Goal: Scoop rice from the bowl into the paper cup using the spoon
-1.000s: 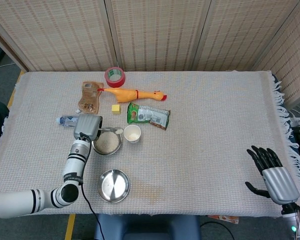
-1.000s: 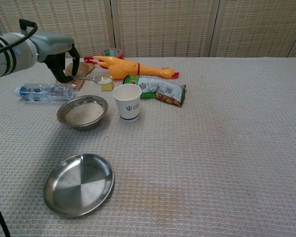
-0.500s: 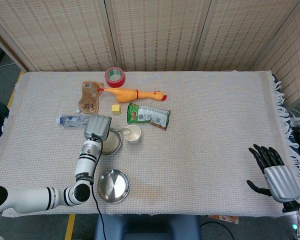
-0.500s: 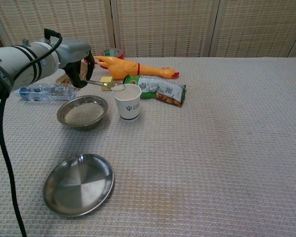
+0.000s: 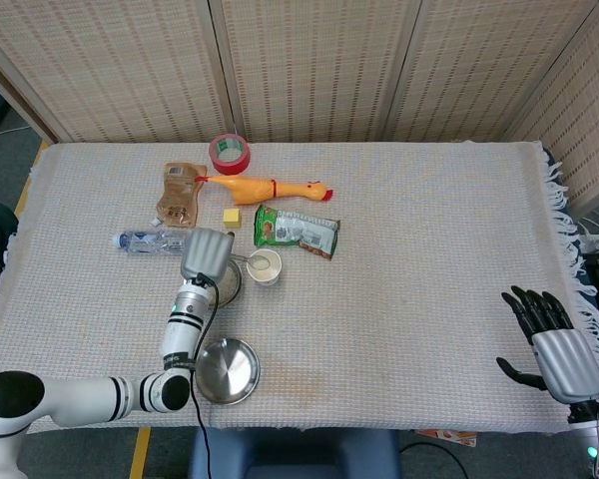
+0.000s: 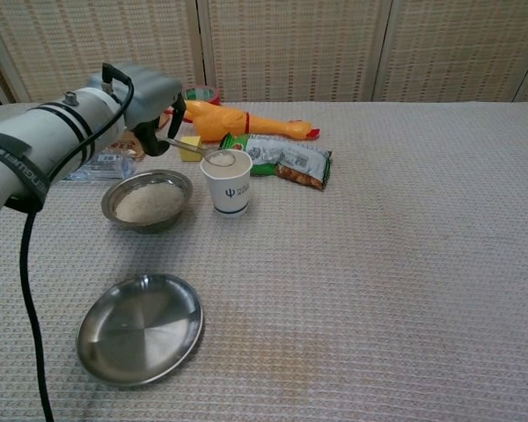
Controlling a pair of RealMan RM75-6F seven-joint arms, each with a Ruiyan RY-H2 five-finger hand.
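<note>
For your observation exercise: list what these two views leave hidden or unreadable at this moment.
- Head view: the left hand covers most of the bowl and the spoon's handle.
- Chest view: the left arm hides most of the bottle; the right hand lies outside the frame.
- Both views: the snack bag's print is too small to read.
- How much rice is in the cup cannot be seen.

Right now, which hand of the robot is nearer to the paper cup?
The left hand. It is just beside the paper cup, holding the spoon over its opening. The right hand rests far away, near the table's opposite corner.
</note>
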